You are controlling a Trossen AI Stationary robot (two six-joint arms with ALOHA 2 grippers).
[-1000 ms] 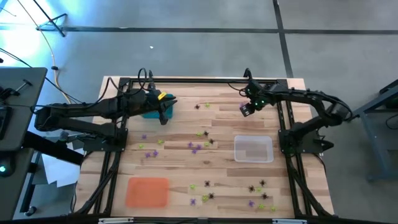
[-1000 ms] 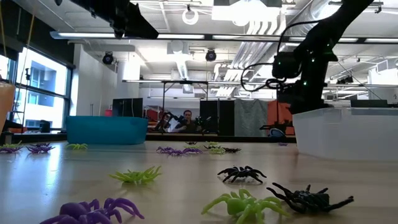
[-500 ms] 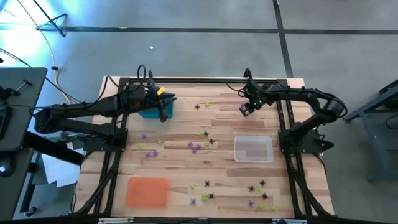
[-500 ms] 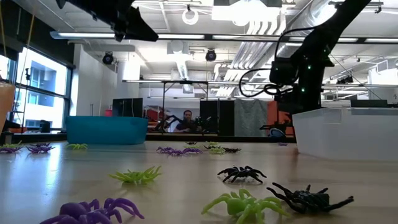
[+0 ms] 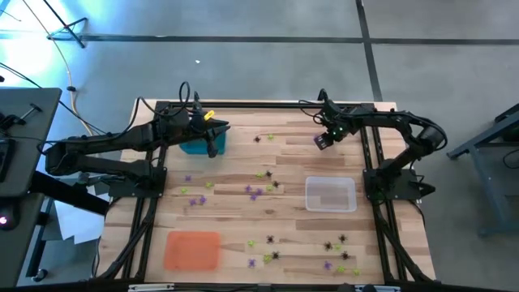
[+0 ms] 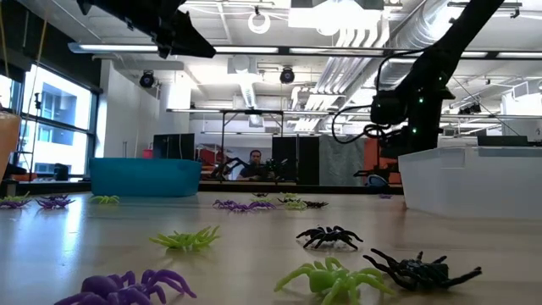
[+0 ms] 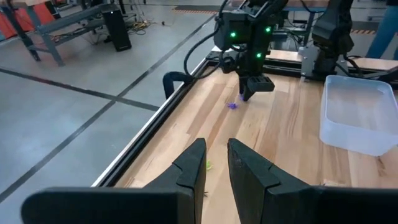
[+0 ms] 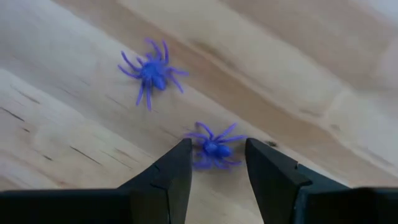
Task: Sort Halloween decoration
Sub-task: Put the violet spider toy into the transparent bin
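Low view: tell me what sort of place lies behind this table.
Probably a robotics lab or industrial workshop: exposed ceiling ducts and strip lights, other workbenches across the room, and a person seated at one of them in the background.

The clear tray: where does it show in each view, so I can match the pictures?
High view: clear tray right of centre, near the right arm's base.
Low view: at the right edge, white-looking wall.
Left wrist view: far right, to the right of the right end effector.
Right wrist view: not in it.
Shared landmark: the right end effector, open, also seen in the low view.
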